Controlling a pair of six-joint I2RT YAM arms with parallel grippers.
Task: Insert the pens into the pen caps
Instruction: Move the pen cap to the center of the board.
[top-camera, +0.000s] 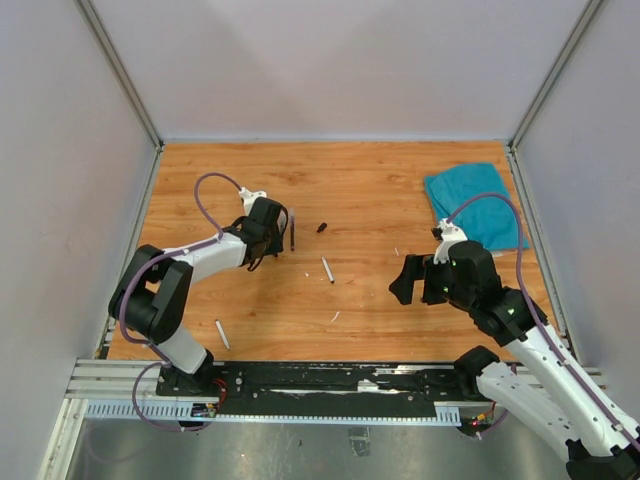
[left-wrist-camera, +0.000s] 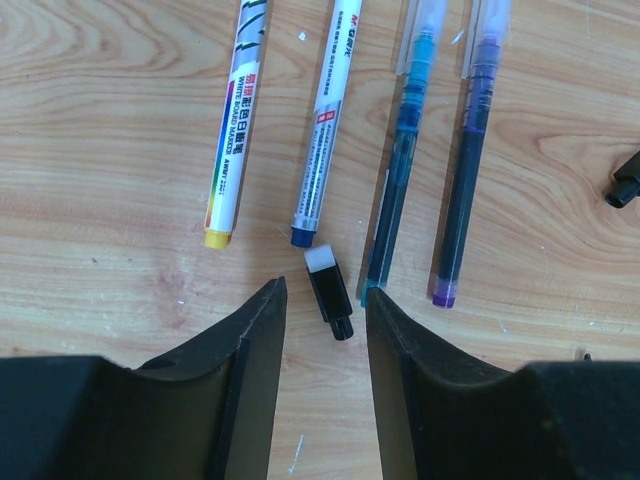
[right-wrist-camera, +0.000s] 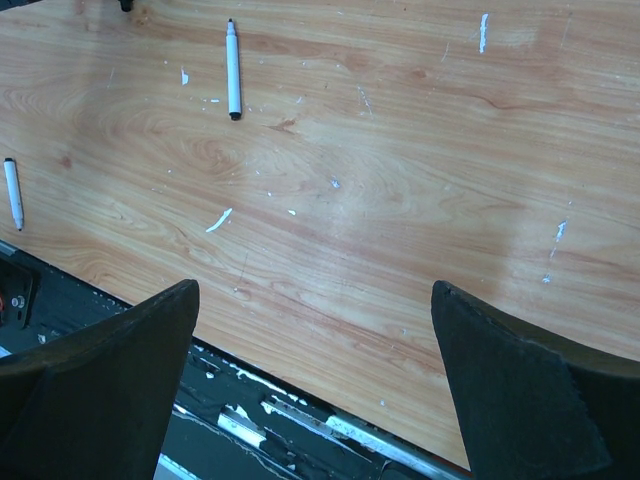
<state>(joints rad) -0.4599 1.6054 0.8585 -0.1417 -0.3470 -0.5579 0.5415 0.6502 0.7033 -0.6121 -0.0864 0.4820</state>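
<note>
In the left wrist view my left gripper (left-wrist-camera: 322, 298) is open and low over the wood. A small black pen cap with a white end (left-wrist-camera: 330, 293) lies between its fingertips, not gripped. Just beyond lie a white pen with a yellow end (left-wrist-camera: 232, 130), a white pen with a blue end (left-wrist-camera: 325, 120), a teal pen (left-wrist-camera: 400, 170) and a purple pen (left-wrist-camera: 465, 170). Another dark cap (left-wrist-camera: 625, 185) sits at the right edge. In the top view the left gripper (top-camera: 272, 235) is beside a dark pen (top-camera: 293, 233). My right gripper (top-camera: 405, 282) (right-wrist-camera: 315, 290) is wide open and empty.
A dark cap (top-camera: 322, 227) and a white pen (top-camera: 327, 270) (right-wrist-camera: 233, 83) lie mid-table. Another white pen (top-camera: 222, 334) (right-wrist-camera: 12, 192) lies near the front rail (top-camera: 330, 385). A teal cloth (top-camera: 475, 205) lies at the back right. Grey walls enclose the table.
</note>
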